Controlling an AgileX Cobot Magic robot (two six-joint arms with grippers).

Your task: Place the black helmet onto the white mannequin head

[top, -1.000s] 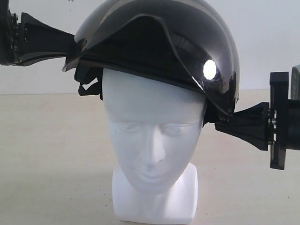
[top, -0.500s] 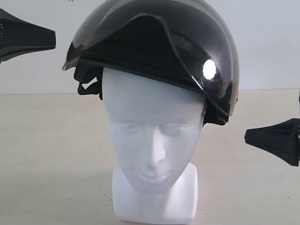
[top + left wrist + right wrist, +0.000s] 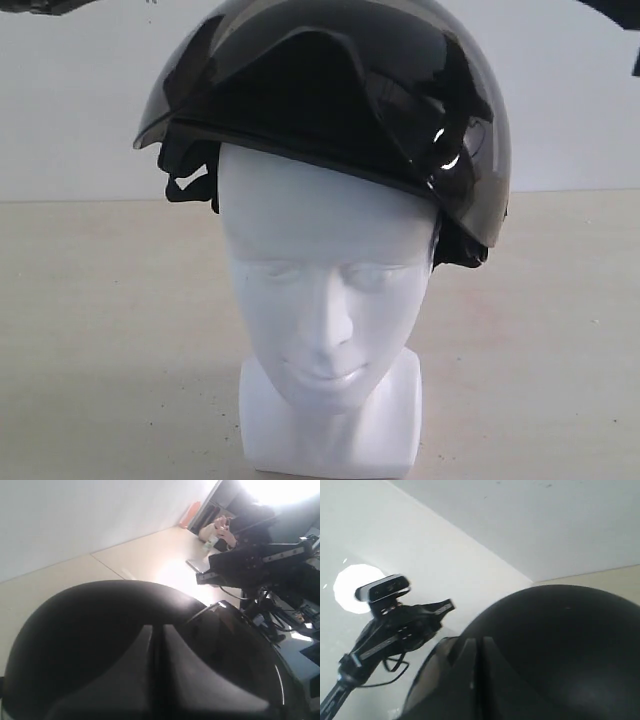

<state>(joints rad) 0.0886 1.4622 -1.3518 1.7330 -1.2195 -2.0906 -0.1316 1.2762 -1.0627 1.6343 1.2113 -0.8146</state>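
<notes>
The left fingers (image 3: 135,667) are pressing flat against each other, clenched on nothing, with only a thin seam between them. The right fingers (image 3: 466,666) are also lying closed together and carrying nothing. Each pair is pointing over the dark dome of the helmet (image 3: 330,90), and in the exterior view nothing is touching that shell, so both pairs appear to be hanging clear of it.

The helmet is sitting on top of the mannequin head (image 3: 320,270), covering the crown and leaving the forehead and face bare. It is resting tilted, its rim higher on the left of the exterior view and dipping lower on the right, with the tinted visor swung up over the front. A strap (image 3: 190,185) is dangling beside the temple. The head is standing upright on its squarish base on the tabletop (image 3: 100,330).

Judging from this, the placing step is essentially finished and the arms are moving up over the helmet with their grippers shut. The next move probably calls for bringing the tinted visor down over the face, since it is still swung up. If a squarer fit is wanted, a gentle downward press on the raised side would be needed.
</notes>
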